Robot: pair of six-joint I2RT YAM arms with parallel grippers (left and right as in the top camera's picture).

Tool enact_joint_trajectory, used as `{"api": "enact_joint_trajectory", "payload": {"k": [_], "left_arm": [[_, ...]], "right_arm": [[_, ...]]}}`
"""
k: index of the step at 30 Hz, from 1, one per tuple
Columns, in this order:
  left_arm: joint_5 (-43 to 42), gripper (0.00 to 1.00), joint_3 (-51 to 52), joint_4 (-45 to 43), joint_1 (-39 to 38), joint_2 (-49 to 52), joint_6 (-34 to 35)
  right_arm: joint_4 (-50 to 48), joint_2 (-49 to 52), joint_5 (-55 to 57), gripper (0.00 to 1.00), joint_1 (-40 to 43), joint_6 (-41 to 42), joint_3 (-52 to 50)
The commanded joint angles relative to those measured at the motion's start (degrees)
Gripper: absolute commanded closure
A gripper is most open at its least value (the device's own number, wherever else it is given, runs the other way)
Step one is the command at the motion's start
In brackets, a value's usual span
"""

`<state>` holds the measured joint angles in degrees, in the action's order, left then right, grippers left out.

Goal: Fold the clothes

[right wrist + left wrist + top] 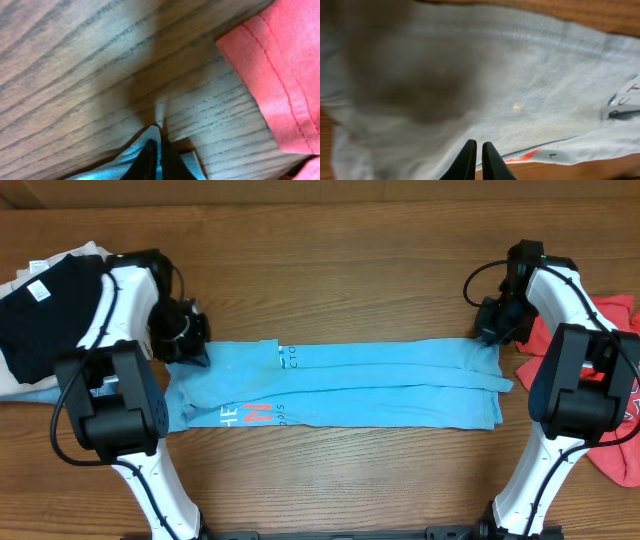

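Folded blue T-shirt (380, 385) ready for cross-fold.
Your right gripper (155, 146) clamps its far-right corner, left gripper (478, 152) pinched together at left end (hold unclear), to straighten it on the table.

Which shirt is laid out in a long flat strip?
The light blue T-shirt across the middle, with orange lettering. The red T-shirt lies crumpled at the right edge; the black garment sits piled at the left.
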<state>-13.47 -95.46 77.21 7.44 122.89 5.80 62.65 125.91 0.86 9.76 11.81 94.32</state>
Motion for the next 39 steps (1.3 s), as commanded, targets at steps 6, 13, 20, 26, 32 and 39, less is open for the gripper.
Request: {"api": "enact_joint_trajectory", "payload": {"k": [6,13,20,26,32,39], "left_arm": [[2.6,0.91,11.7,-1.1,0.0,-2.0,1.6],[12.4,0.91,19.8,-4.6,0.3,-2.0,5.1],[21.0,0.93,20.3,-7.7,2.2,-2.0,12.2],[22.9,0.91,20.3,-11.0,3.8,-2.0,14.0],[22.9,0.9,20.3,-13.1,3.9,-2.0,13.9],[22.4,0.91,19.1,-12.5,3.9,-2.1,13.8]], "right_arm": [[0.7,-0.3,1.7,0.92,0.5,0.0,-0.2],[0.8,-0.3,1.7,0.92,0.5,0.0,-0.2],[0.8,-0.3,2.1,0.92,0.8,0.0,-0.2],[0.7,-0.3,3.5,0.92,2.3,2.0,-0.2],[0.9,-0.3,3.2,0.83,3.3,-0.2,-0.2],[4.2,-0.3,-3.5,0.7,5.3,-4.9,1.8]]}}
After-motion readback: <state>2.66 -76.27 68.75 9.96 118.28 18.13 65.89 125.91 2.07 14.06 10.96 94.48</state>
